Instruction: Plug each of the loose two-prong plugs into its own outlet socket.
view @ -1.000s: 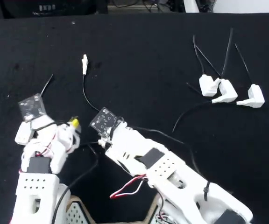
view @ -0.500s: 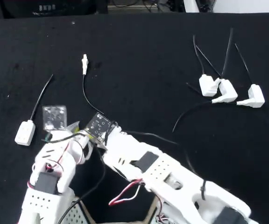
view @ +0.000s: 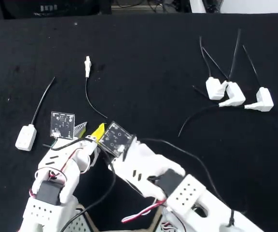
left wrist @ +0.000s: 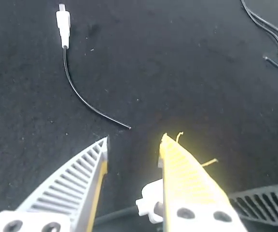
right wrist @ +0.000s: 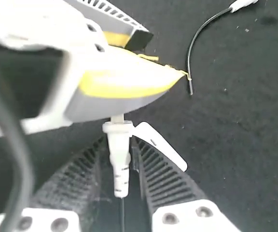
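My right gripper (right wrist: 118, 141) is shut on a small white two-prong plug (right wrist: 118, 155), low at the table's front middle, under its wrist board (view: 116, 138). My left gripper (left wrist: 134, 142) stands open just beside it, its yellow finger (right wrist: 129, 79) over the held plug (left wrist: 148, 207). Nothing lies between the left gripper's fingers (view: 90, 129). Another small white plug (view: 87, 66) on a black cable (left wrist: 83, 99) lies farther back. A white socket block (view: 25, 137) with a cable rests at the far left. Three white outlet blocks (view: 233, 94) sit at the back right.
Black cables (view: 197, 116) trail from the right-hand blocks across the black table (view: 144, 53). The right arm's own cable (view: 177, 147) curves beside its body. Open table lies between the left plug and the right-hand blocks.
My left gripper has swung right, away from the white block at the far left, and now sits beside the right gripper. The right arm has shifted a little to the right.
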{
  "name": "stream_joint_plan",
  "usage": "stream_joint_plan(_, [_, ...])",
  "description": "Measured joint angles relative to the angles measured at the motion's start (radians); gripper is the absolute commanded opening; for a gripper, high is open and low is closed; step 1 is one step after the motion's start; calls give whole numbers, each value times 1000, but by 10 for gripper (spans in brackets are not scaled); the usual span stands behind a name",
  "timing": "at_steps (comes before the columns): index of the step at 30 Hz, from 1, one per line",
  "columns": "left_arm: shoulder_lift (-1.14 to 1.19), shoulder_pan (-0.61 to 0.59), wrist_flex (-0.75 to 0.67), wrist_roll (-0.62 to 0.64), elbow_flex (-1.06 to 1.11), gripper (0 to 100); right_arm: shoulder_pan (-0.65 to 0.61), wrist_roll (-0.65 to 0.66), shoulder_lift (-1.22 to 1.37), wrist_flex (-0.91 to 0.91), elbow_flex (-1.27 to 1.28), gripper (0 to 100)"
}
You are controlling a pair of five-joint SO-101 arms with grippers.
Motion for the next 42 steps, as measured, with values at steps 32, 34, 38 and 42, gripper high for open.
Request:
stream_joint_plan(32, [-2,-2,5,0,0,180,6,0,-390,86,132,11])
stream_joint_plan(34, [-2,-2,5,0,0,180,6,0,-390,86,132,11])
stream_joint_plan(38, [9,-8,6,0,0,180,11,0,-399,121,130,11])
stream_joint_plan(42, [9,-104,6,-3,-11,180,104,0,-408,157,130,11])
